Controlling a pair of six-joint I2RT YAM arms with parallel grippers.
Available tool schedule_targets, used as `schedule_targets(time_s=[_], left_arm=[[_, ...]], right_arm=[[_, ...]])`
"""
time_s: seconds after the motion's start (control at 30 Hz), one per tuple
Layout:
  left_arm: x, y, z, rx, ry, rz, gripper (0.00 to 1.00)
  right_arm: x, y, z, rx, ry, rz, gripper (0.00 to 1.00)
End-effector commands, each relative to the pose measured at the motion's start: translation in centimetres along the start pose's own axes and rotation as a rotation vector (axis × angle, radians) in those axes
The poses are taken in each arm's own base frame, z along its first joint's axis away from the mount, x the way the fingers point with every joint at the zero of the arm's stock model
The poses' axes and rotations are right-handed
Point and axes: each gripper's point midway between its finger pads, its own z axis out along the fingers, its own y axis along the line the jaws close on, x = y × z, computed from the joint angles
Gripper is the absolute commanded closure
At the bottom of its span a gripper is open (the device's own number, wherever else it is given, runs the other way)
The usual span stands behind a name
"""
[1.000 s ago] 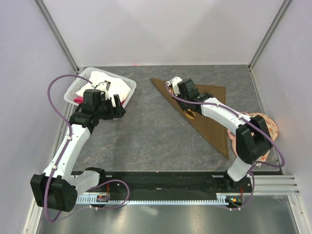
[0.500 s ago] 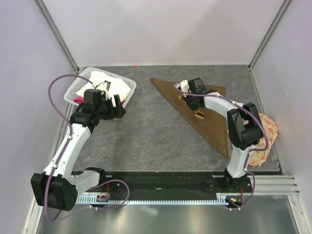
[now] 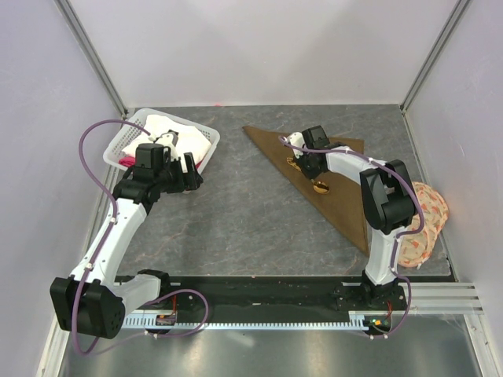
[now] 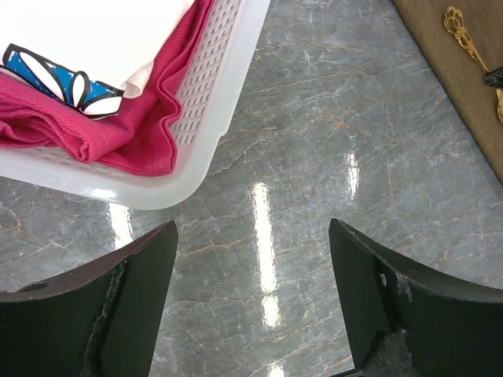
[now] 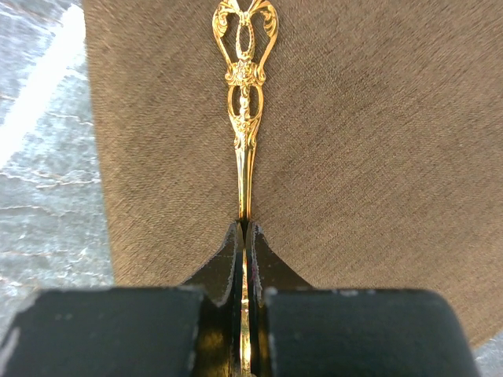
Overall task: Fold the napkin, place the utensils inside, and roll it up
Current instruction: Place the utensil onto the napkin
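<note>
My right claw point(image 5: 244, 236) had slid rightward over the napkin point(image 5: 361, 157), clamped on the spoon point(image 5: 246, 118), its ornate end jutting ahead. My left claw point(image 4: 251, 259) gaped wide.

right gripper point(image 3: 303, 163): now further in over the napkin point(image 3: 346, 206); a second ago it was up by the cloth's far-left edge, and it now sits lower, nearer the cloth's middle.
spoon point(image 3: 321, 187): its bowl lies slightly further right on the napkin than a second ago.
right arm's elbow point(image 3: 383, 196): drawn inward and away from the base, off the table's right edge.
peach floral cloth point(image 3: 428, 216): more of it shows, since the arm covers less of it.
</note>
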Motion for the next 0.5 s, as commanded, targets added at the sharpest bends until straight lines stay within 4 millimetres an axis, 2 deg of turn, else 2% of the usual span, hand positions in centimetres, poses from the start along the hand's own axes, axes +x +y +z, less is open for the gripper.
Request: schedule_targets(time_s=[0.0, 0.2, 0.3, 0.47], left_arm=[[-0.6, -0.1, 0.2, 0.015, -0.027, 0.048, 0.15], [-0.5, -0.2, 0.2, 0.024, -0.024, 0.048, 0.15], [-0.4, -0.2, 0.3, 0.027, -0.020, 0.046, 0.15], [-0.4, -0.4, 0.2, 0.037, -0.019, 0.045, 0.15]], right_arm=[[-0.7, -0.7, 0.2, 0.007, -0.006, 0.004, 1.00], [-0.8, -1.1, 0.1, 0.014, 0.000, 0.007, 0.98], [-1.4, -1.3, -0.3, 0.021, -0.008, 0.006, 0.93], [-1.9, -1.7, -1.1, 0.035, -0.018, 0.009, 0.76]])
